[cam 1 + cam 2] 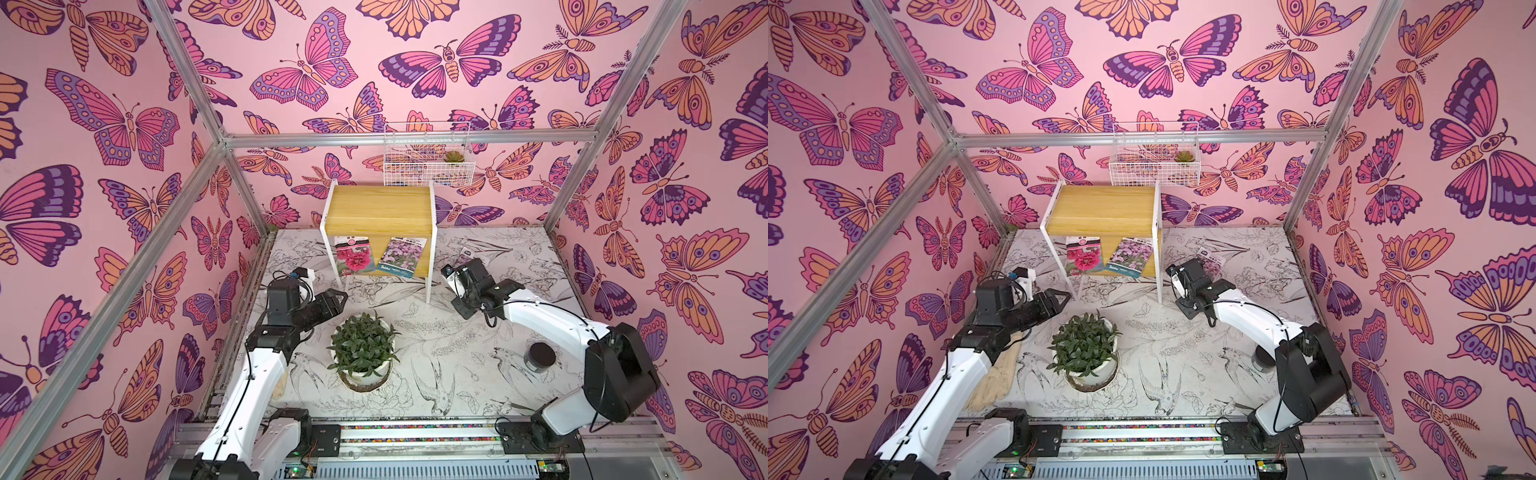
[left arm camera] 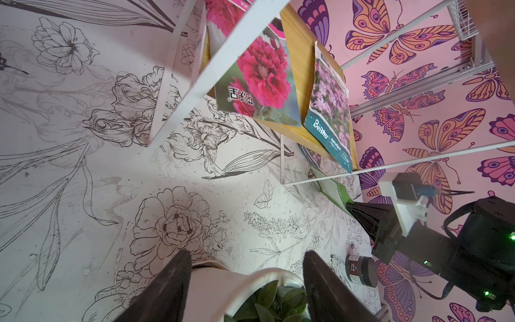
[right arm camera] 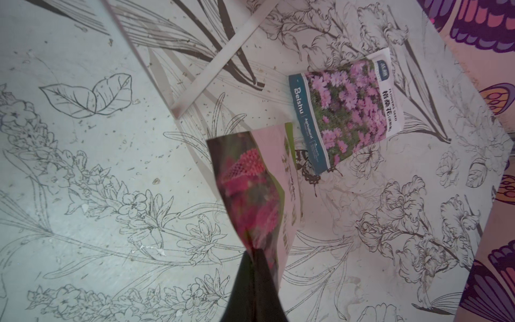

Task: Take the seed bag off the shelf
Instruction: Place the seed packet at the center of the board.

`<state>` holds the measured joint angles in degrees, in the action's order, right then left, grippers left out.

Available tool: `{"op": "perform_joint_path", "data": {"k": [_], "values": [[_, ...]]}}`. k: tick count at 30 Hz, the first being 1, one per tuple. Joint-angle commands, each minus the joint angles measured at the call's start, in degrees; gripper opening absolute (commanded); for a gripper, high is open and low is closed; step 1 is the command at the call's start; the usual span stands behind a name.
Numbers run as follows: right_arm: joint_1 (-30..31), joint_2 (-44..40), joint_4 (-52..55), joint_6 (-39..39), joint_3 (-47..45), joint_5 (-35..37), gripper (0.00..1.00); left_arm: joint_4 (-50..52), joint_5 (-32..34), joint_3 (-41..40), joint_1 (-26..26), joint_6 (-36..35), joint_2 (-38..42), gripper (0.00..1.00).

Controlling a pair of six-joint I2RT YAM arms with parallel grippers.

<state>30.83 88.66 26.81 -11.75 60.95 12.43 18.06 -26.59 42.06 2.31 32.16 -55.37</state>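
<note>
Pinches a red-flowered seed bag (image 3: 250, 195) in the closed jaws of the right gripper (image 3: 255, 252), off the shelf (image 1: 380, 208) and just beside it, seemingly clear of the table (image 1: 457, 332), though blurred there. Shows a red packet (image 1: 354, 255) and a purple packet (image 1: 401, 257) flat on the shelf's lower board, plus a loose packet (image 3: 351, 111) on the table. Holds nothing in the left gripper (image 2: 246, 253), jaws parted, near the white pot (image 1: 365, 376) with its green plant (image 1: 362, 345). Finds one succulent (image 1: 454, 156) in the wire basket (image 1: 415, 176).

The purple-flower bag (image 2: 330, 111) on the shelf (image 2: 299, 83) reads “Beishu”; the table bag (image 3: 348, 111) reads “Beishu”, “Agricultural”, “FLOWERS SEED”.
</note>
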Motion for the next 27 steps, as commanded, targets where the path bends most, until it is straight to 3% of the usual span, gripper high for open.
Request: {"op": "perform_joint_path", "data": {"k": [1, 5, 9, 15, 19, 21, 23, 27], "values": [[-0.3, 0.8, 2.9, 1.9, -1.0, -4.0, 0.00, -0.5, 0.0, -1.0, 0.1, -0.8, 0.4, 0.67], [-0.2, -0.3, 6.2, 3.2, -0.9, -7.0, 0.29, -0.5, 0.7, -1.1, 0.0, -0.7, 1.2, 0.67], [-0.2, -3.1, 7.4, 4.8, -1.3, -9.9, 0.43, -0.5, 1.0, -0.9, 0.1, -0.5, 0.9, 0.67], [3.5, -16.7, 10.3, 6.7, 0.5, -11.0, 0.41, -0.5, 0.8, -0.7, 0.0, -0.8, 0.7, 0.67], [19.0, -26.2, 11.6, 4.8, 11.3, -1.4, 0.47, -0.5, 0.8, -0.2, 0.1, -1.1, 0.3, 0.67], [24.5, -24.8, 10.6, 2.5, 18.7, -0.3, 0.48, -0.5, 0.6, 0.4, 0.0, -1.2, -0.2, 0.67], [24.8, -19.7, 9.3, 0.3, 24.8, -2.7, 0.50, -0.5, 0.9, 1.0, 0.0, -1.2, -0.7, 0.67], [24.9, -2.3, 11.0, -5.8, 38.0, -2.7, 0.42, 0.1, 1.5, 1.5, 0.0, -1.2, -0.7, 0.68]]}}
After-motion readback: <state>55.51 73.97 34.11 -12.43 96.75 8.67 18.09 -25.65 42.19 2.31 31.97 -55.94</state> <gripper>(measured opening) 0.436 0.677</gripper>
